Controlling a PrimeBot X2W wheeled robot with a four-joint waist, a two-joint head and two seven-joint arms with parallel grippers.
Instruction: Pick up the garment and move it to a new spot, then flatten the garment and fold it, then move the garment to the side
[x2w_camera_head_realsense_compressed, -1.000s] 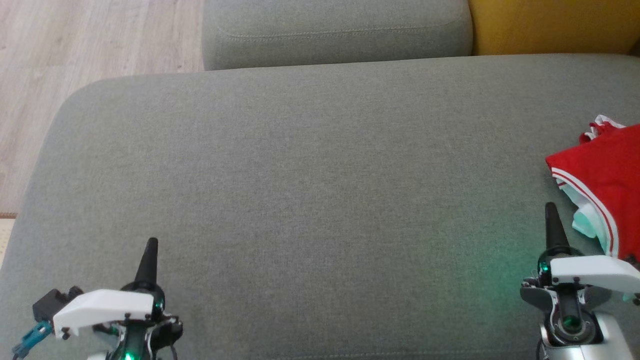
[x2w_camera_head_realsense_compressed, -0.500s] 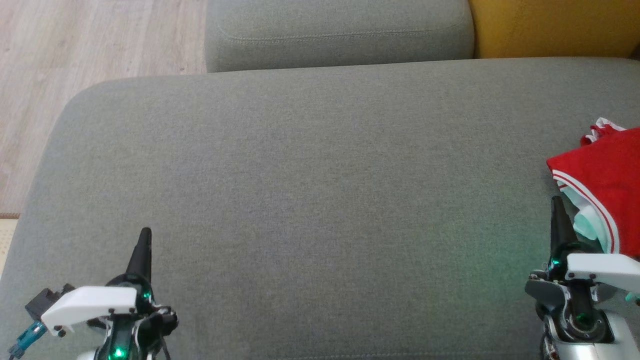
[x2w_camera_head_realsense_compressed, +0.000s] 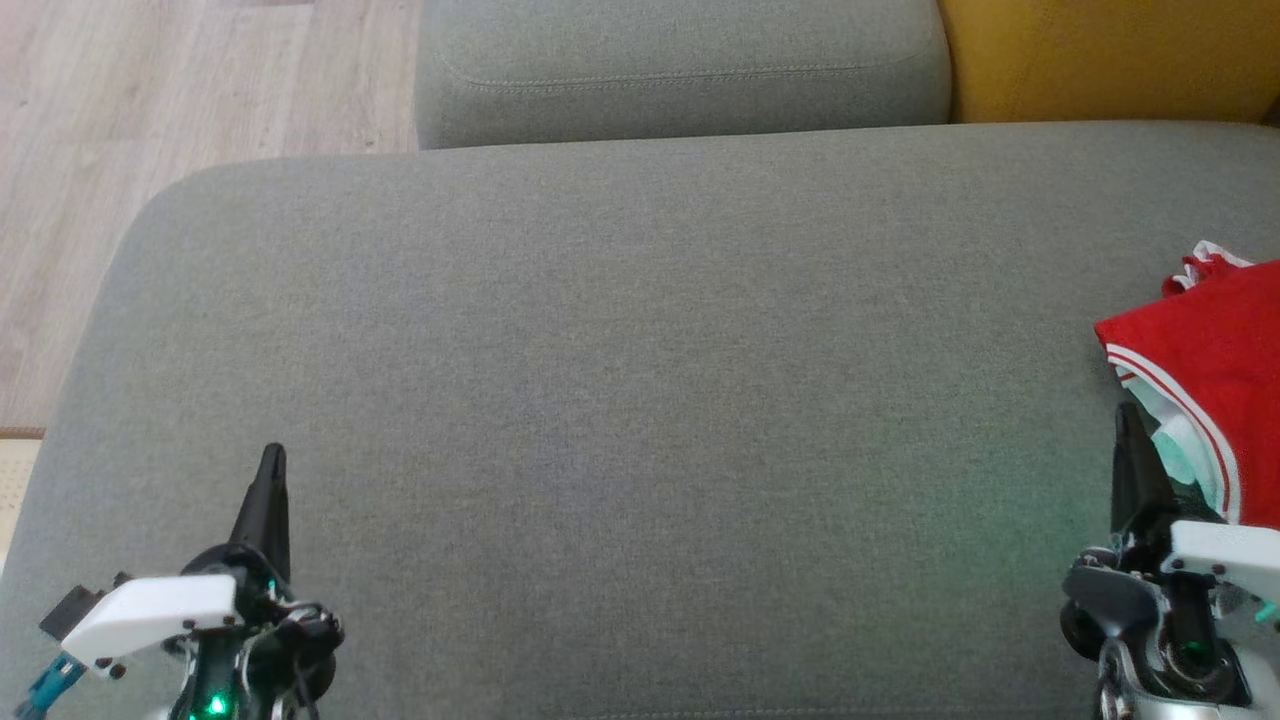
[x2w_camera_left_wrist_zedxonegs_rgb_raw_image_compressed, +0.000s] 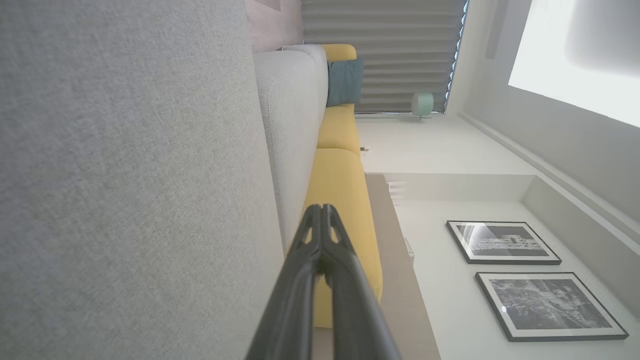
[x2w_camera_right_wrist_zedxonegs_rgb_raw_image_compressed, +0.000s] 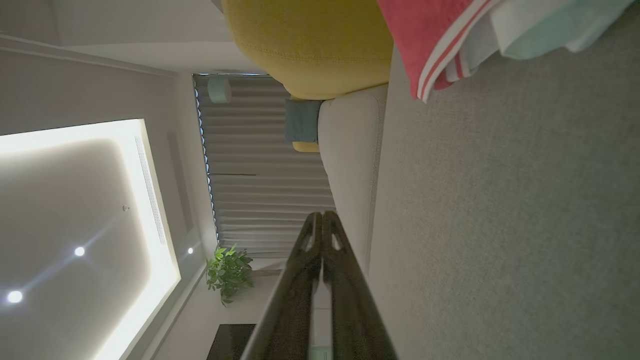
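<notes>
**Garment at the seat's right edge, both claws empty**

The red garment (x2w_camera_head_realsense_compressed: 1215, 345), trimmed with white stripes and showing a pale white-and-mint layer underneath, lies at the far right of the grey sofa seat (x2w_camera_head_realsense_compressed: 620, 380); the head view's border cuts it off, so its full shape is hidden. The right claw (x2w_camera_head_realsense_compressed: 1127, 415) hovers just beside the garment's near-left edge, fingers pressed together and holding nothing; whether it touches the cloth I cannot tell. In the right wrist view the cloth sits up and to the side of the fingers, not between them. The left claw (x2w_camera_head_realsense_compressed: 272, 458) is well apart from it, low over the seat's left side, likewise closed and empty.

As a judgement: the garment rests off to the side in stacked layers, which fits a fold finished and set aside; yet so little of it shows that it could equally be an untouched heap, with picking up, flattening and folding all left to do.
</notes>
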